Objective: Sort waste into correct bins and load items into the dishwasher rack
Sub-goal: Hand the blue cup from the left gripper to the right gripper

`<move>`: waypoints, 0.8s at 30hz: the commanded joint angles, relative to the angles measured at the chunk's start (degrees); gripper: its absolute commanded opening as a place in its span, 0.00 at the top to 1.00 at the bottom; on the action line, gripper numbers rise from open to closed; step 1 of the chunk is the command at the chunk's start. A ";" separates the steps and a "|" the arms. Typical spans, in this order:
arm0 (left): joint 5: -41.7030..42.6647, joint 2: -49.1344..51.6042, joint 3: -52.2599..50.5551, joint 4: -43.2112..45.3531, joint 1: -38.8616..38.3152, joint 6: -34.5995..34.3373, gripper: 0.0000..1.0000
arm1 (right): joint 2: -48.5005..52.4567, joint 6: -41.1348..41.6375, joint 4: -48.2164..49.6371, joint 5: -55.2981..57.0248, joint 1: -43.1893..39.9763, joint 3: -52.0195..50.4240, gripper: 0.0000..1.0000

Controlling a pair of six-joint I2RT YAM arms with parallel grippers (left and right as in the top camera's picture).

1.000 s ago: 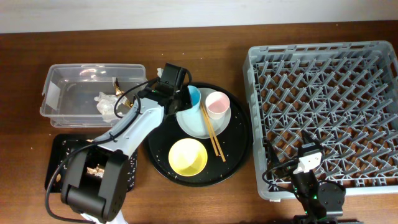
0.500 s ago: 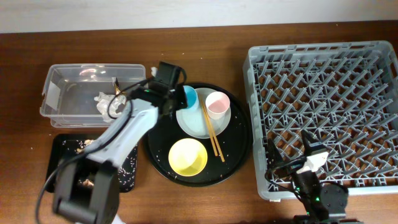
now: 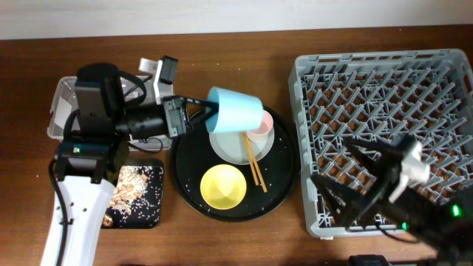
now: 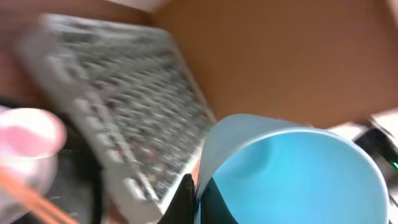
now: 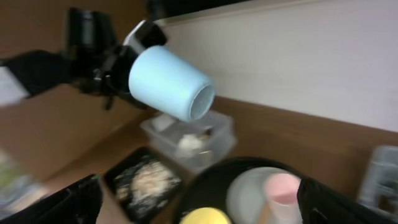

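1. The right gripper (image 3: 336,168) hangs over the rack's (image 3: 384,89) 7 o'clock corner, its fingers spread wide and holding nothing.
2. The yellow bowl (image 3: 223,185) sits at 7 o'clock on the round tray (image 3: 281,177).
3. At 9 o'clock from the bowl, the black tray (image 3: 157,214) holds beige scraps (image 3: 131,192).
4. The chopsticks (image 3: 253,161) lie together, slanting from the plate (image 3: 229,144) down to the round tray's lower right part.
5. The plate lies at 12 o'clock on the round tray, with the pink cup (image 3: 259,127) upright on its 2 o'clock side.
6. The left gripper (image 3: 209,111) is pressed together on the rim of the blue cup (image 3: 235,111). The cup is in the air, on its side, its base towards 3 o'clock, above the plate's far edge and partly hiding the pink cup.
7. The tub (image 3: 60,103) stands at 9 o'clock from the blue cup, mostly hidden under the left arm.
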 commanded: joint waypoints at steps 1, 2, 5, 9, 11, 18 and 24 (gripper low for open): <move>15.23 -0.35 0.55 2.56 0.44 0.79 1.00 | 5.05 -4.98 2.91 -16.63 -0.22 0.81 0.02; 15.23 -0.35 0.55 2.56 0.37 0.79 0.99 | 6.27 -6.80 4.72 -21.49 -0.22 0.81 0.01; 15.52 -0.35 0.55 2.56 -1.31 0.59 1.00 | 10.45 -7.50 6.88 -26.23 -0.22 0.81 0.02; 14.27 -0.35 0.55 4.00 -4.87 0.59 0.99 | 14.27 -7.50 8.24 -32.79 -0.15 0.81 0.02; 12.66 -0.35 0.55 4.70 -6.23 0.59 1.00 | 14.51 -7.50 8.13 -33.33 -0.15 0.79 0.02; 9.86 -0.35 0.55 7.96 -11.58 0.55 1.00 | 14.51 -8.57 8.57 -33.31 -0.15 0.76 0.02; 7.41 -0.35 0.55 8.50 -14.93 -0.31 0.99 | 15.74 -9.25 8.59 -33.31 -0.11 0.76 0.02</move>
